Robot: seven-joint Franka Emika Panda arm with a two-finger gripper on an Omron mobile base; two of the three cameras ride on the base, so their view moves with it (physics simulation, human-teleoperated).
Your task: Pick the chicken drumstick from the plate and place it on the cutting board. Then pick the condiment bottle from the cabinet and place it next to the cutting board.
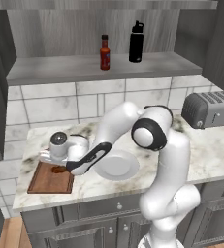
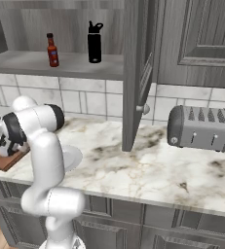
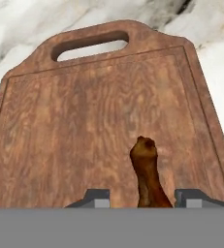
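Chicken drumstick point(image 3: 146, 177) on cutting board point(image 3: 84, 131), hand point(image 3: 145, 196) parted around it (not clamping) — low.

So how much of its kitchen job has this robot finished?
About half, it seems. The small reddish-brown chicken drumstick lies on the rectangular wooden cutting board, and the round light plate is bare. The gripper hovers over the drumstick, fingertips apart on either side, apparently letting go. Left to do: the slim red condiment bottle stands on the grey cabinet shelf.
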